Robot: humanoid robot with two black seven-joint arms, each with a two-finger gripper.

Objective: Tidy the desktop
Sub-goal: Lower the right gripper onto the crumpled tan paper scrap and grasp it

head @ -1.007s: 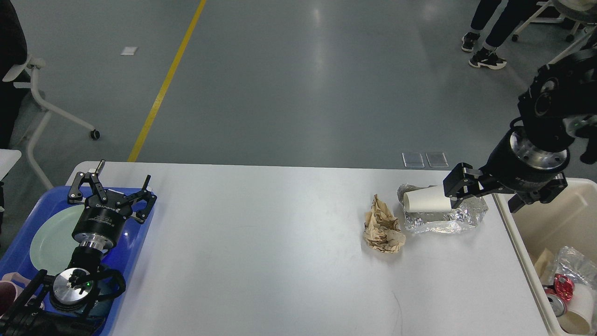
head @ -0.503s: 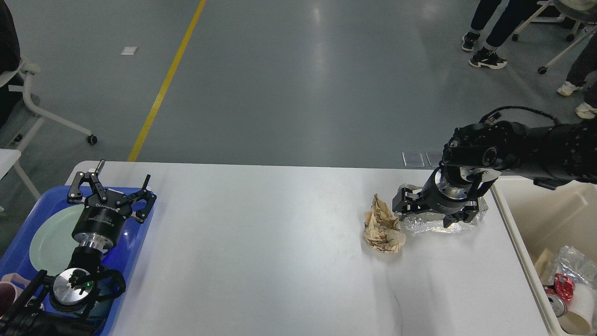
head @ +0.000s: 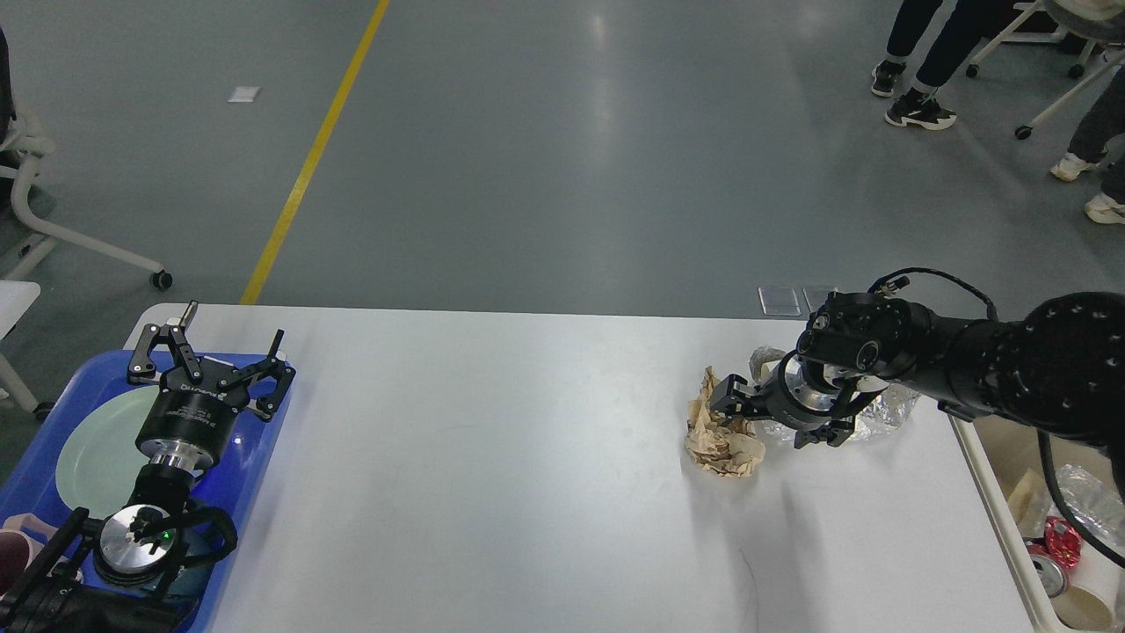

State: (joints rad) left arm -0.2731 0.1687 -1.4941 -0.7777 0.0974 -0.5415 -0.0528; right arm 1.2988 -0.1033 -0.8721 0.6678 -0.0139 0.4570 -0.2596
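Tabletop nearly bare; crumpled brown paper and foil wrap lie right of centre. Right gripper low between them, just above paper; jaw state cannot tell. Left gripper, jaws spread, empty, far left over blue tray. Right arm nearer.

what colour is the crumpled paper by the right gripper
Light brown crumpled paper wad, clearest in the head view.

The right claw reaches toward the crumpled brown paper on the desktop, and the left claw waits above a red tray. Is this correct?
Not quite: the head view shows the left claw above a blue tray, not a red one. The right claw is indeed at the crumpled brown paper on the desktop.
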